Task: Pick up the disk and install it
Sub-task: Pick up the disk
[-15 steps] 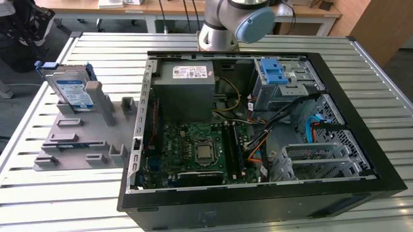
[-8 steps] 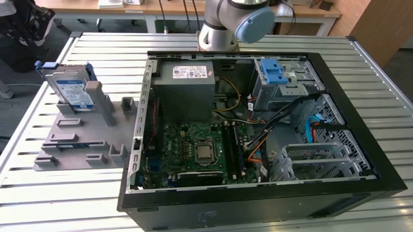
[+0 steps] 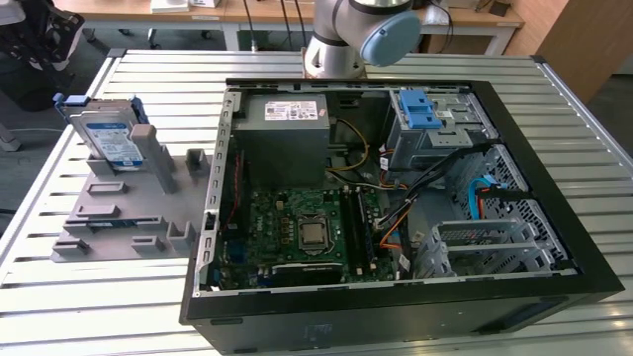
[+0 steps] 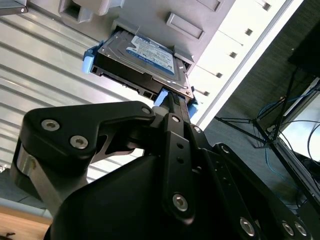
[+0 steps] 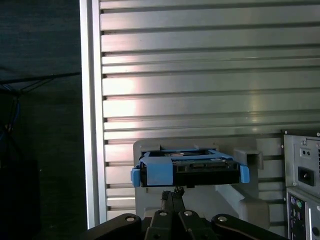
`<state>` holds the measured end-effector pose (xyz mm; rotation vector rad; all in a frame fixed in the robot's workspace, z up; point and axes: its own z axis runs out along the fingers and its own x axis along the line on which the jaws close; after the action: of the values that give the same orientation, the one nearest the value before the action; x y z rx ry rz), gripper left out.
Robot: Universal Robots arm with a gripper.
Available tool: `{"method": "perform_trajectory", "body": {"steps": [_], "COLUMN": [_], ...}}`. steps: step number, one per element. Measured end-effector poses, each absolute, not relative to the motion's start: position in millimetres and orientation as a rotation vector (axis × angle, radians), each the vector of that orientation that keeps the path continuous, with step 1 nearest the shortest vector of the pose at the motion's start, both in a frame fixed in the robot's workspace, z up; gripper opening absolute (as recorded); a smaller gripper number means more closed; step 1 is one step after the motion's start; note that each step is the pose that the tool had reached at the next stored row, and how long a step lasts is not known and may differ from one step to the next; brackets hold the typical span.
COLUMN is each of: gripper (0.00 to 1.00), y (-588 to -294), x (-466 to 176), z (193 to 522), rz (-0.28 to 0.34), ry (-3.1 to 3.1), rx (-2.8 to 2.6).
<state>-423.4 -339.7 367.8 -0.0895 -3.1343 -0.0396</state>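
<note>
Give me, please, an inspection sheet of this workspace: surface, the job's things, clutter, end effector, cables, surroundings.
Surface: slatted silver metal table.
Job's things: flat silver hard disk with blue-and-white label and blue plastic bracket, standing on edge in the grey plastic fixture. The open black computer case lies beside it, on the exterior view's right.
Clutter: nothing seen.
Grippers: black end effector is shut and holds nothing. It is apart from the disk and points at it in both wrist views.
Cables: black, orange and blue cables inside the case.
Surroundings: light wooden desks beyond the table.
</note>
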Motion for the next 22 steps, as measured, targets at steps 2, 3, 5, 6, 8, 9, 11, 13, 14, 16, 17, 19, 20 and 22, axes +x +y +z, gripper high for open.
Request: {"method": "perform_trajectory", "body": {"steps": [2, 3, 5, 6, 8, 9, 11, 13, 14, 16, 17, 19, 20, 22], "gripper": [0.11, 0.11, 0.11, 0.11, 0.11, 0.11, 0.11, 0.11, 0.11, 0.11, 0.11, 0.11, 0.11, 0.11], "y": [-339.7, -339.7, -339.7, -339.7, -339.7, -339.7, -339.7, -339.7, -339.7, -339.7, -339.7, -339.7, -339.7, -339.7], "x": [-423.4, -423.3, -423.4, -423.4, -423.4, -423.4, -423.4, -423.4, -423.4, -423.4, -423.4, -423.4, -423.4, -423.4], "z": [367.8, 367.8, 367.8, 367.8, 367.8, 367.8, 367.8, 367.8, 367.8, 367.8, 367.8, 367.8, 367.8, 367.8], "rz": [-0.04, -0.04, -0.04, -0.04, -0.04, -0.04, -0.04, -0.04, -0.039, -0.04, -0.039, -0.039, -0.039, -0.039], "ry": [-3.134, -3.135, -3.135, -3.135, -3.135, -3.135, -3.135, -3.135, -3.135, -3.135, -3.135, -3.135, -3.135, -3.135], "rx": [-0.086, -0.082, -0.074, -0.069, -0.06, -0.056, -0.048, -0.04, -0.037, -0.029, -0.025, -0.017, -0.013, -0.005]}}
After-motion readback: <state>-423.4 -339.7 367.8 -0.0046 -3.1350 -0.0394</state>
